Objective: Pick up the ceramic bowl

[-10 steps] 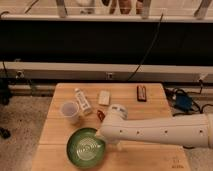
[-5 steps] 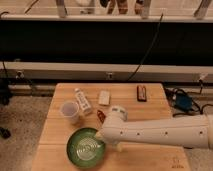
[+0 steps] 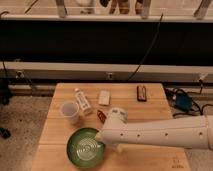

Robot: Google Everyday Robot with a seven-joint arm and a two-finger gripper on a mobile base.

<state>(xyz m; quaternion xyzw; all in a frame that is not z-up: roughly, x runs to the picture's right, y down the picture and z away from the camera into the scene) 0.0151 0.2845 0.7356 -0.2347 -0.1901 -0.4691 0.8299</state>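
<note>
Hovering at the right rim of the ceramic bowl (image 3: 84, 149), your gripper (image 3: 104, 141) stands wide and empty; the bowl sits near the table's (image 3: 125, 102) front-left corner, just left of the claw; I'd judge you should lower straddling that rim.

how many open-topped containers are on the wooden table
2: a wide green glazed ceramic bowl at the front left, and a translucent whitish cup behind it. The gripper sits at the bowl's right rim; the white arm could hide others.
</note>
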